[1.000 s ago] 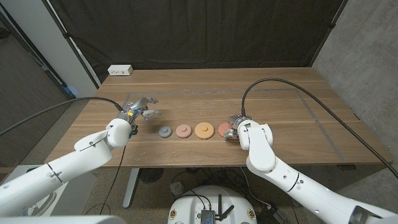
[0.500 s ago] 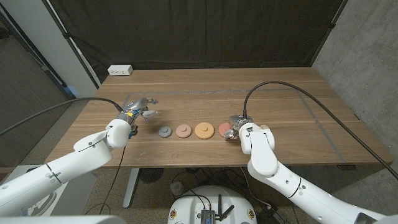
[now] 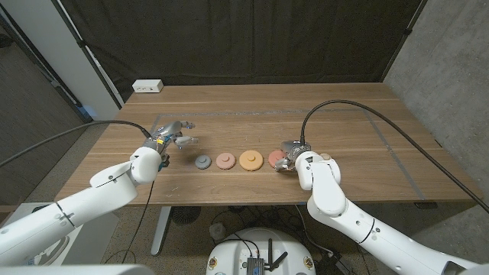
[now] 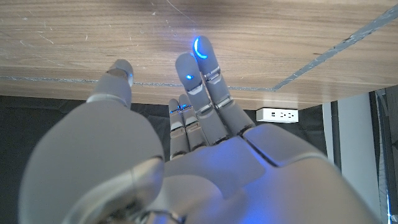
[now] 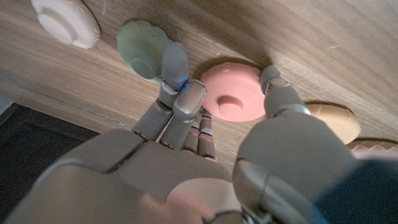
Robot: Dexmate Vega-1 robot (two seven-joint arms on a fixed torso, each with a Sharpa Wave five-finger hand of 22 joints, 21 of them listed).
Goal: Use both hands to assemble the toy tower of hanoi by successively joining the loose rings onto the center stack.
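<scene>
Head view: a wooden bench [image 3: 252, 107] carries a row of toy rings near its front edge. From the robot's left to its right these are a grey ring [image 3: 202, 162], a pinkish-tan ring [image 3: 225, 160], an orange ring [image 3: 250, 160] and a red-pink ring [image 3: 274, 159]; each lies flat, close to its neighbour but separate. No ring sits on another.

The right robot hand [image 3: 291, 155] is at the right end of the row, just beside the red-pink ring; whether it touches that ring cannot be told from the head view. In the right wrist view the right robot hand's fingers [image 5: 177, 93] and thumb are reaching over a pink ring [image 5: 232, 98], with a pale green ring [image 5: 145, 50], a white ring [image 5: 65, 20] and a tan ring [image 5: 336, 121] around it. The fingertips stand on either side of the pink ring and most likely grip it.

The left robot hand [image 3: 173, 134] is well apart from the row, to the left of the grey ring. In the left wrist view its fingers [image 4: 205, 87] are extended together, thumb apart, holding nothing.

A white power strip [image 3: 147, 86] lies at the bench's far left corner.
</scene>
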